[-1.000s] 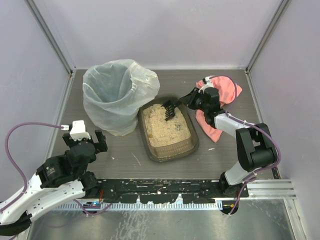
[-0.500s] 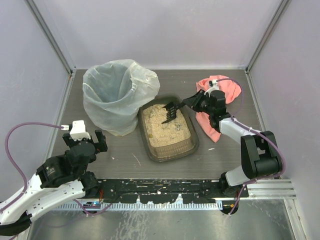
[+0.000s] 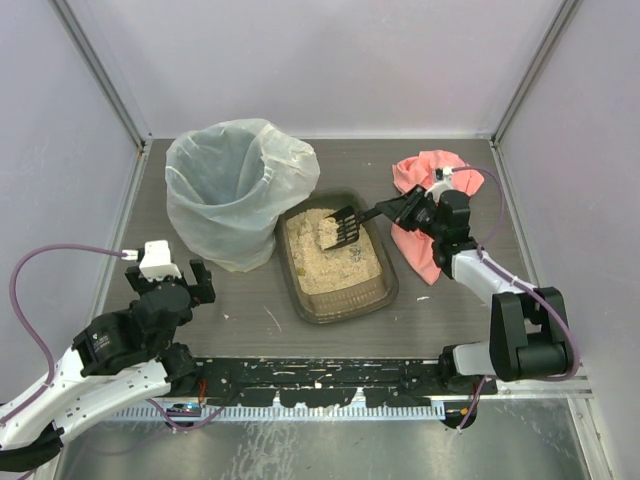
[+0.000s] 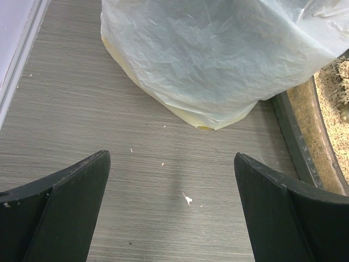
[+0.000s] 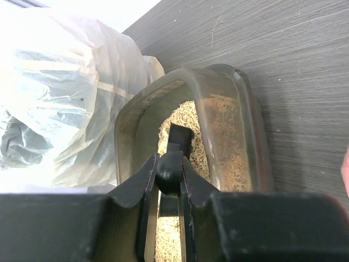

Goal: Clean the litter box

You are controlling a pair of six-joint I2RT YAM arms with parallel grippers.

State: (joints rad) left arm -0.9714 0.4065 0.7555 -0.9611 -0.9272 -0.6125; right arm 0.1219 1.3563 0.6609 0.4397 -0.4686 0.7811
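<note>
The litter box [image 3: 385, 292] is a shallow dark grey-brown tray with tan litter, in the middle of the table; its rim also shows in the right wrist view [image 5: 248, 117] and in the left wrist view [image 4: 294, 147]. My right gripper [image 3: 398, 208] is shut on the handle of a black slotted scoop [image 3: 341, 229], whose head hangs over the far part of the box; the handle shows between the fingers in the right wrist view [image 5: 169, 169]. My left gripper [image 3: 172, 283] is open and empty, left of the box, over bare table [image 4: 172, 191].
A tall bin lined with a translucent white bag [image 3: 232, 190] stands just left of the box and touches its far-left corner; it shows at the top of the left wrist view [image 4: 218, 49]. A pink cloth [image 3: 430, 215] lies to the right of the box. Walls enclose the table.
My right gripper has drawn back to the right with the scoop, and the scoop head has lifted and levelled over the far end of the box. The left arm has not moved.
</note>
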